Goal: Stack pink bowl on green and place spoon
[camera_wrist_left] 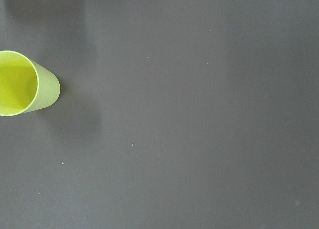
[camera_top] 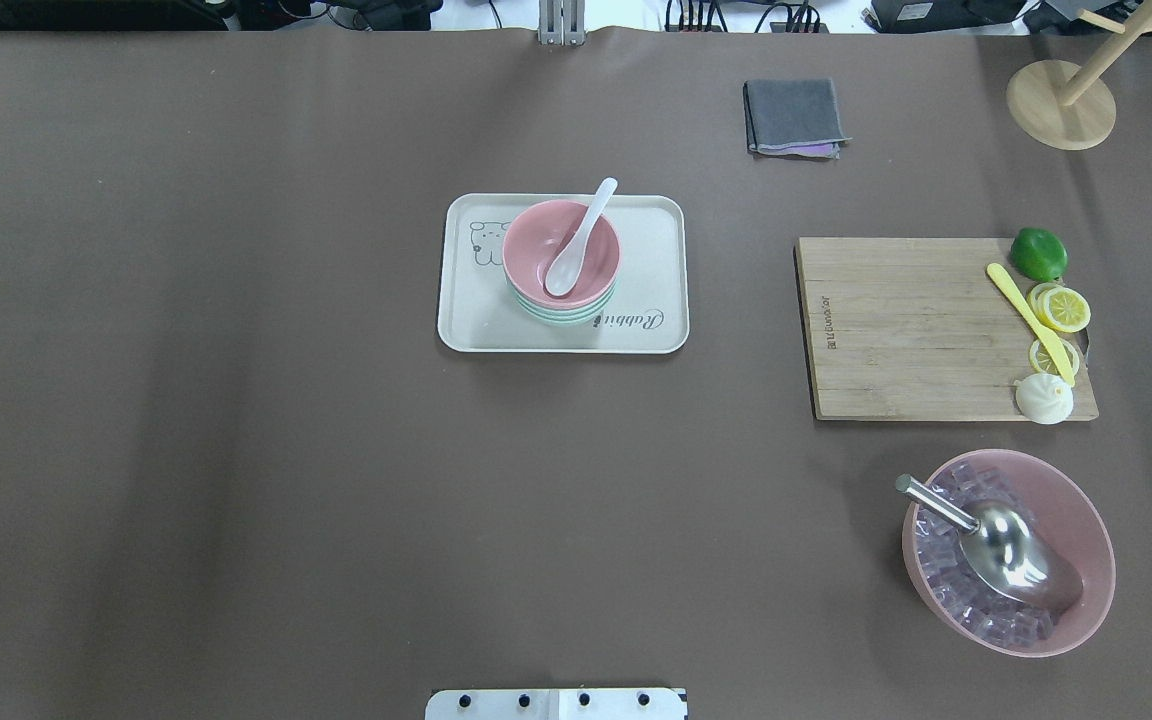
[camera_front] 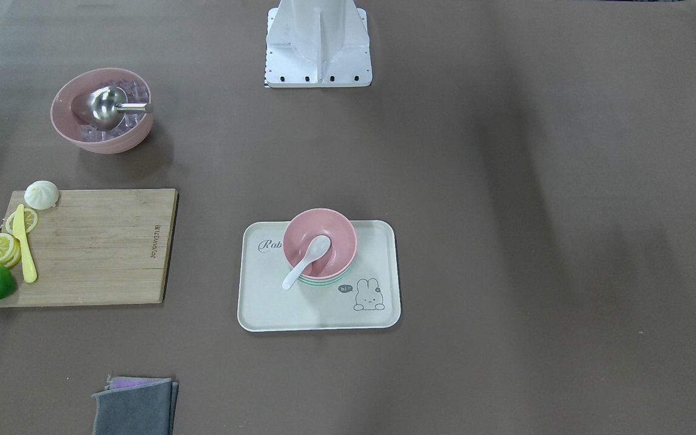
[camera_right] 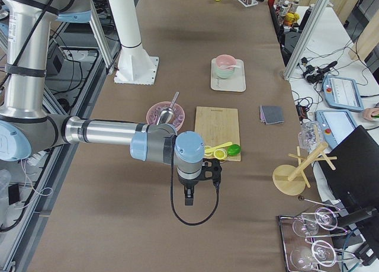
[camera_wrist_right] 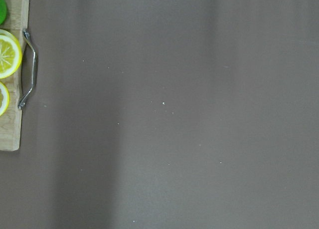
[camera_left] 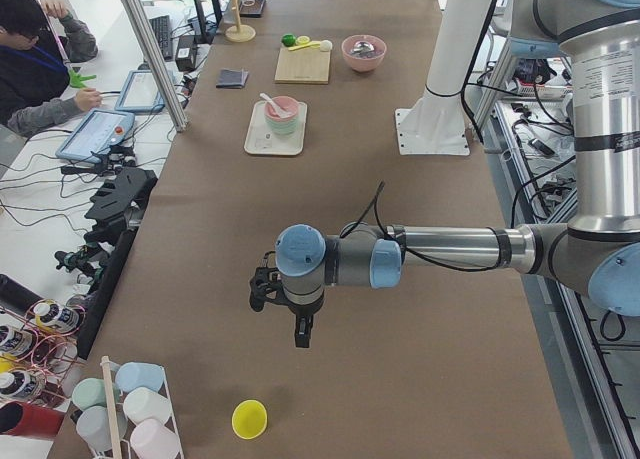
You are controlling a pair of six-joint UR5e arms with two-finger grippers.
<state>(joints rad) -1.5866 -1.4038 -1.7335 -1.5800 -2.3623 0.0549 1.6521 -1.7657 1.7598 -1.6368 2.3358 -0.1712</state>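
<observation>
Table (camera_top: 236, 450), tray (camera_top: 466, 325), pink bowl (camera_top: 534, 235) on green bowl (camera_top: 561, 318), spoon (camera_top: 576, 245) inside, left tool (camera_left: 300, 337), right tool (camera_right: 188, 199), grip unclear

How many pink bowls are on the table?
2. The pink bowl tops the stack on the tray; the ice bowl sits by the cutting board. The stack may hide more.

The cream tray (camera_top: 463, 325) carries the script word "Rabbit" along one long edge; in the front-facing view the pink bowl (camera_front: 319, 238) hides all but "Rab". A speech bubble (camera_front: 345, 289) beside its drawn rabbit (camera_front: 369, 296) reads "hi". The cutting board (camera_front: 100, 254) bears a short burned-in mark, too small to read.
</observation>
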